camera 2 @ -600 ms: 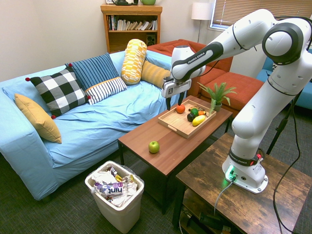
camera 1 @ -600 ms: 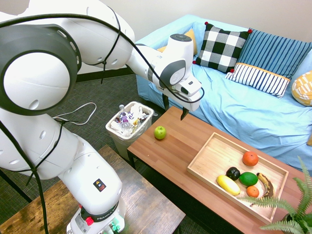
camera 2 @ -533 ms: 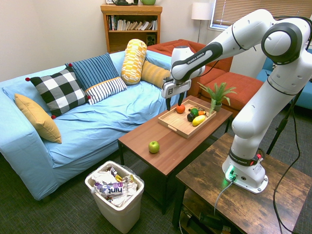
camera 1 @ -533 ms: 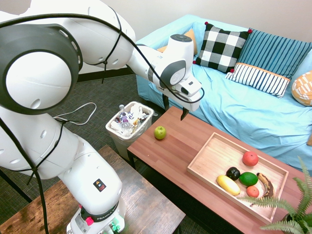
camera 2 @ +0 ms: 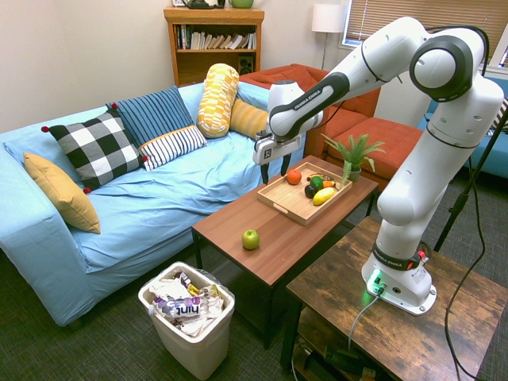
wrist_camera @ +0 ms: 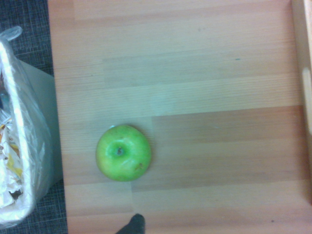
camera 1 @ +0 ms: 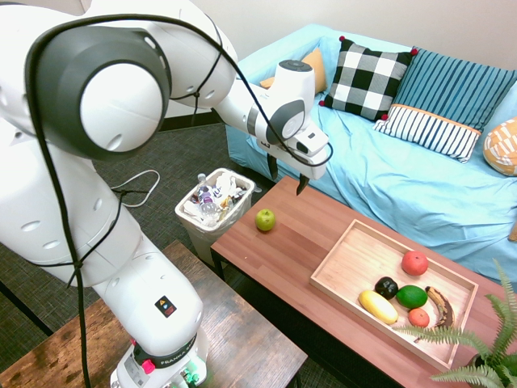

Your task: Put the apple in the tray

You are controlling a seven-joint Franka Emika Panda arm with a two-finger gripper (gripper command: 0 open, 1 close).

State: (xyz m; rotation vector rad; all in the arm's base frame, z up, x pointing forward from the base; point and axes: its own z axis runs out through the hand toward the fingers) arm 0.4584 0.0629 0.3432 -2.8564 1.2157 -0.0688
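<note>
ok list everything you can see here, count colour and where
apple: 1, light green, on the table's end by the bin
tray: 1, light wood, on the table's other half
fruit in tray: about six, orange-red, black, green, yellow, small orange, dark banana
table: 1, reddish-brown, before the sofa
bin: 1, white, full of wrappers, on the floor
sofa: 1, blue, with cushions
plant: 1, green, beyond the tray
hand: 1, dark fingers, open, above the table, apart from the apple

Green apple (wrist_camera: 123, 152) sits dimple-up on the reddish wooden counter (wrist_camera: 204, 73), near one end. Just off that end, a white bin (wrist_camera: 22, 146) lined with clear plastic, wrappers inside. Pale wood tray (wrist_camera: 306, 87) edge shows at the opposite side, well apart from the apple.
</note>
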